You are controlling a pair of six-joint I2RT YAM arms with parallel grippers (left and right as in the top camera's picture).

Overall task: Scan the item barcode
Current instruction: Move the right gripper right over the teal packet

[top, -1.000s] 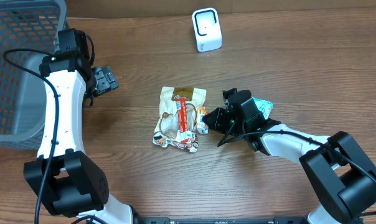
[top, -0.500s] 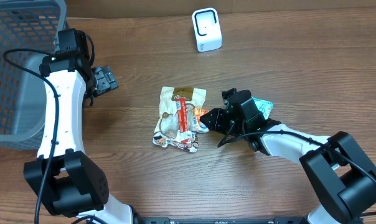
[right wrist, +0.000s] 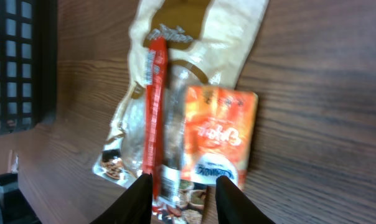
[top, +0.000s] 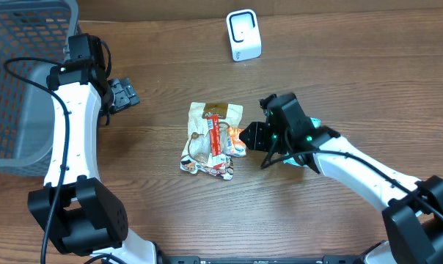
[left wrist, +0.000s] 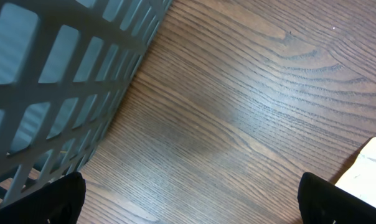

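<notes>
No legible txt. Script on orange packet (right wrist: 219, 134) & logo on tan bag (right wrist: 175, 32): upside down, too blurred to read.

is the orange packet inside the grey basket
No, the orange packet lies on the wooden table at the edge of the cream snack bag, far from the grey basket.

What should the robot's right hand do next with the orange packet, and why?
Probably move the right gripper away and leave the orange packet. Its jaws stand open above the packet, which lies flat, partly on the beige bag, and the white scanner stands well away; the packet has just been let go there and needs no new grip.
</notes>
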